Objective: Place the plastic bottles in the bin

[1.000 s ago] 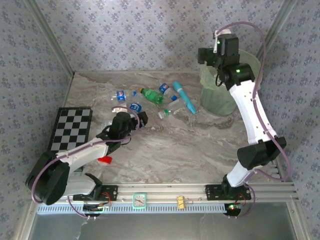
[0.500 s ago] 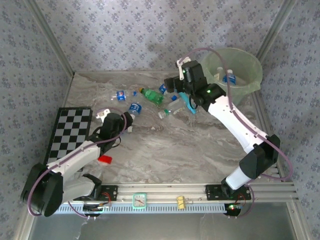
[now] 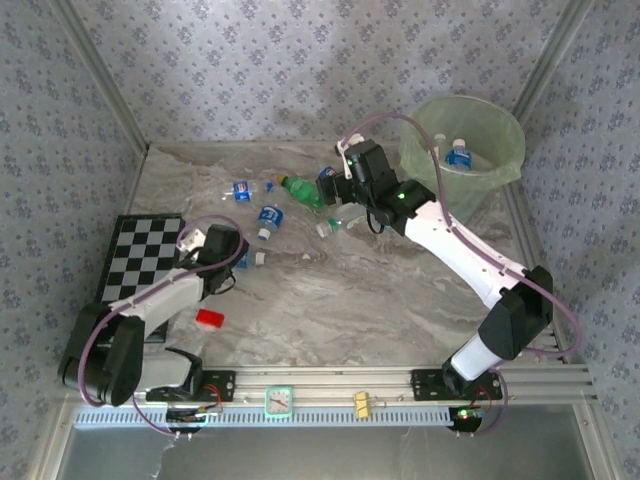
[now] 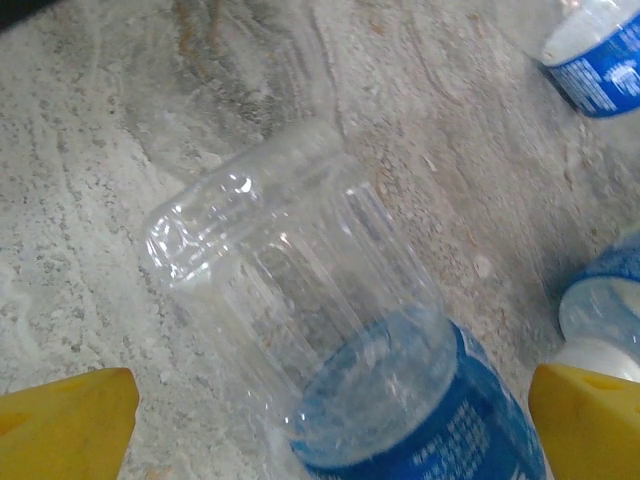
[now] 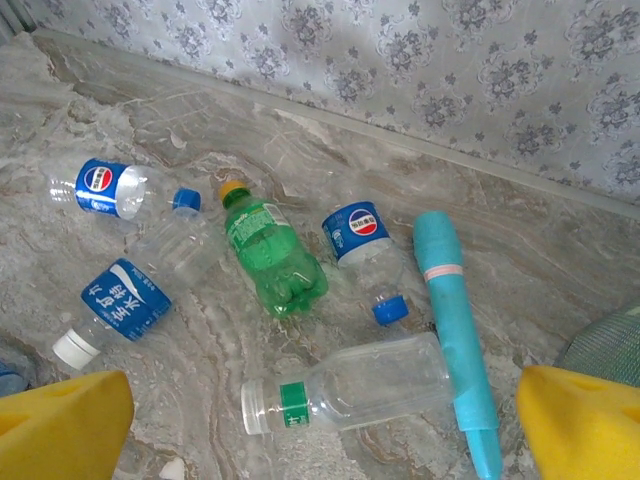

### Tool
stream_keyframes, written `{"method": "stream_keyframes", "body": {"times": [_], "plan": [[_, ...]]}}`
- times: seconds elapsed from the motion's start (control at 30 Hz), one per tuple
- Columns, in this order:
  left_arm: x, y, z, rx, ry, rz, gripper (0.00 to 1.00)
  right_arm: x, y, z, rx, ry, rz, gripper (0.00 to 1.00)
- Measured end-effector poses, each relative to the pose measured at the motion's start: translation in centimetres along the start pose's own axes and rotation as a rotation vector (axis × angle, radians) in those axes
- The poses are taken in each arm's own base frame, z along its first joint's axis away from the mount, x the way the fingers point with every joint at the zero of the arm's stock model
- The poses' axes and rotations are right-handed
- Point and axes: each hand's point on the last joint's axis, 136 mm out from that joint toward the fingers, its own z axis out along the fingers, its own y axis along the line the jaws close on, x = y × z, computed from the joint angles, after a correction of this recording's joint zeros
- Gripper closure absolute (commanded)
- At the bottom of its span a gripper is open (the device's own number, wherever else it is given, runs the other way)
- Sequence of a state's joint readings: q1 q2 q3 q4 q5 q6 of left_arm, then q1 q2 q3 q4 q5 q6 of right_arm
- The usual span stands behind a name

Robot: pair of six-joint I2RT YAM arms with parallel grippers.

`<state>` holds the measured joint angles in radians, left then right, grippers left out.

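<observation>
My left gripper is low over the table, open, and a clear bottle with a blue label lies between its yellow fingers; the left finger stands apart from it. My right gripper hovers open and holds nothing. Below it lie a green bottle, a Pepsi-labelled bottle, a clear green-banded bottle, a blue-labelled white-capped bottle and another Pepsi bottle. The pale green bin stands at the back right with a blue-labelled bottle inside.
A slim teal tube lies right of the bottles, near the bin's edge. A checkerboard lies at the left beside my left arm. A small red block and a loose white cap lie on the marble table.
My right arm has swung from above the bin leftward and down to the bottle cluster; a bottle now lies in the bin. My left gripper has drawn back to the left.
</observation>
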<state>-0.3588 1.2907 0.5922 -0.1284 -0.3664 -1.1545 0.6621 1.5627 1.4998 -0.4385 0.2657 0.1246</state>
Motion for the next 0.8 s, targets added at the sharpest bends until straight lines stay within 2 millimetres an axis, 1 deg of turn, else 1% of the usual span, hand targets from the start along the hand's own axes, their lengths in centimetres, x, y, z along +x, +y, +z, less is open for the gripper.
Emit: {"method": "stream_keyframes", "body": {"times": [0.17, 0.27, 0.4, 0.5, 0.6, 0.73, 0.8], "plan": [[-0.8, 0.1, 1.5, -0.033, 0.03, -0.092, 0.0, 1.5, 0.1, 0.4, 0.007, 0.036, -0.002, 0.0], [-0.6, 0.2, 2.6, -0.05, 0.063, -0.127, 0.0, 2.3, 0.1, 0.6, 0.01, 0.057, -0.004, 0.0], [0.1, 0.5, 3.9, -0.077, 0.107, -0.151, 0.0, 2.9, 0.2, 0.6, 0.014, 0.077, -0.011, 0.0], [0.1, 0.2, 4.1, -0.088, 0.118, -0.155, 0.01, 3.1, 0.3, 0.6, 0.017, 0.081, -0.017, 0.0], [0.1, 0.5, 4.3, -0.106, 0.123, -0.16, 0.07, 3.2, 0.5, 0.6, 0.02, 0.082, -0.022, 0.0], [0.2, 0.9, 4.3, -0.125, 0.123, -0.169, 0.22, 3.4, 0.7, 0.8, 0.021, 0.088, -0.028, 0.0], [0.2, 1.2, 4.3, -0.133, 0.124, -0.171, 0.26, 3.6, 0.9, 0.9, 0.02, 0.092, -0.031, 0.0]]}}
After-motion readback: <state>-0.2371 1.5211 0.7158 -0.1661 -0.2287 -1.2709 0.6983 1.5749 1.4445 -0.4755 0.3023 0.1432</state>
